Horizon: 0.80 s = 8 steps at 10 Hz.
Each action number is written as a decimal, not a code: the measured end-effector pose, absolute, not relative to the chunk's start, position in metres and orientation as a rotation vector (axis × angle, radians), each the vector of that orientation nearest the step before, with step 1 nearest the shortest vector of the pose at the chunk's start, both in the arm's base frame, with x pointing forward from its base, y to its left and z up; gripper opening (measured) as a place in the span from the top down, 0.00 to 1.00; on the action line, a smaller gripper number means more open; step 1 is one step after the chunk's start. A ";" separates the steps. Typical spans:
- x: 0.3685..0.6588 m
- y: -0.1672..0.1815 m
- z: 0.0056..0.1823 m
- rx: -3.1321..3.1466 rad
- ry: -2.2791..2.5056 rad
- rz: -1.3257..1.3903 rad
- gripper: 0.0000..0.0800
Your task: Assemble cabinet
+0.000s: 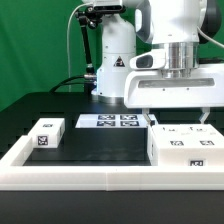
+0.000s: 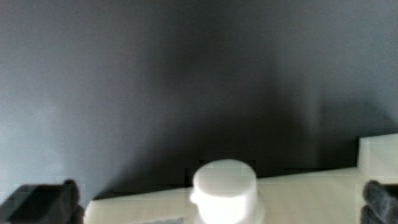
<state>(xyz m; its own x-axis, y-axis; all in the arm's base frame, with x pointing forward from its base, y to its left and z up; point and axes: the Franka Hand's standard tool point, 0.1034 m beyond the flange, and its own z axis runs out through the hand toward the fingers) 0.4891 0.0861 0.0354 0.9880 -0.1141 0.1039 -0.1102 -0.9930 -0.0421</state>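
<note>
The cabinet shows as two loose white pieces. The large box (image 1: 183,148) sits on the exterior view's right of the black table (image 1: 100,150). Its near face is close against the low border rail (image 1: 100,178), though you cannot tell from here whether they touch. The small block (image 1: 47,133) sits on the exterior view's left, near the rail's left run. The two pieces are well apart.

Between them you have one bare stretch of table, bounded by the rail on the near side and by the marker board (image 1: 108,121) on the far side. The board lies flat in front of the arm's base (image 1: 112,75).

The gripper (image 1: 177,124) hangs over the far edge of the large box with its jaws spread wide and nothing clamped between them. In the wrist view the two dark fingertips (image 2: 43,200) stand at opposite sides. A rounded white peg (image 2: 222,190) rises between them from a white surface and touches neither. Beyond that surface's edge there is only dark table, plus the corner of one more white part (image 2: 379,155) (too little shows to name it).

Counted in the exterior view:
- Two cabinet pieces.
- One marker board with four tags.
- One rail.
- One arm.
- Two tags showing on the small block.
- At least three tags on the large box.
</note>
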 end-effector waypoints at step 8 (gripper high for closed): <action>0.480 0.085 0.006 -3.105 0.151 -0.146 0.00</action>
